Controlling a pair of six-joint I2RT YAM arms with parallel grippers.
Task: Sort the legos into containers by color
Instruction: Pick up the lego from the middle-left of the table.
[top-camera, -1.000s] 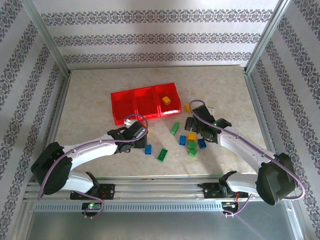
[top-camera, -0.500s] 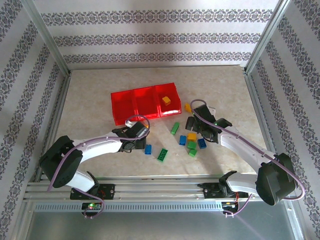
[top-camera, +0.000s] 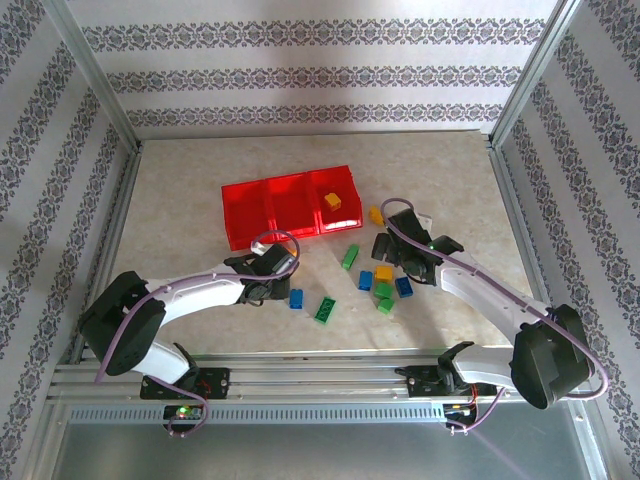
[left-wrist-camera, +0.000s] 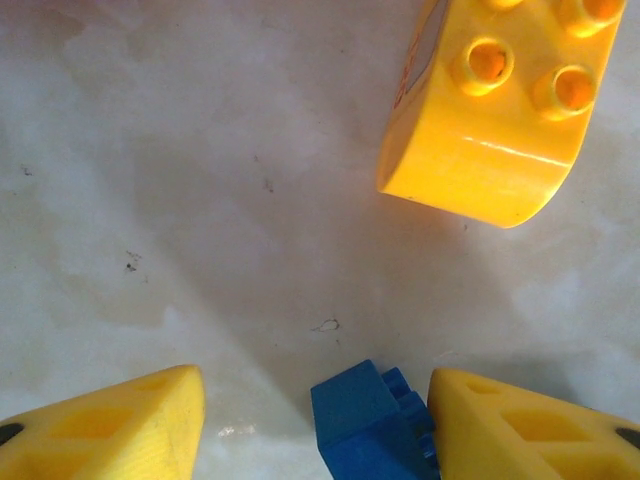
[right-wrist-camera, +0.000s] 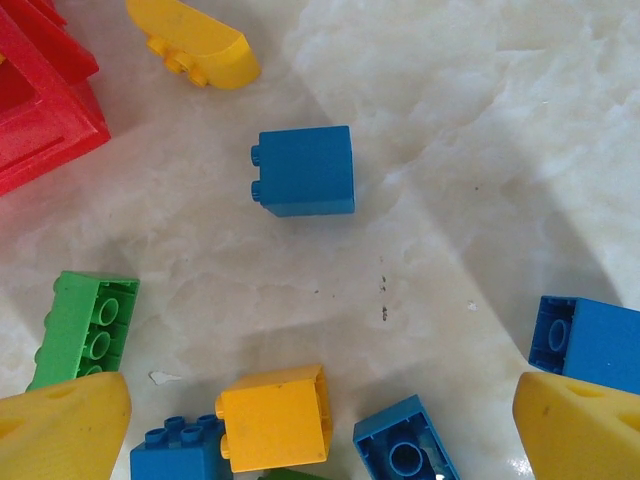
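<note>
legos (right-wrist-camera: 303, 171): blu/grn/yel studded bricks | tray (top-camera: 246, 212): transl. red (1 yel inside)

A pale, marbled beige bench (top-camera: 200, 200) is boxed in by walls (top-camera: 320, 60) papered white with dark floral bands. Bare metal posts (top-camera: 90, 70) rise at the back corners, and a slotted metal rail (top-camera: 320, 380) runs along the near edge. The light is soft and even, and shadows are faint.
</note>
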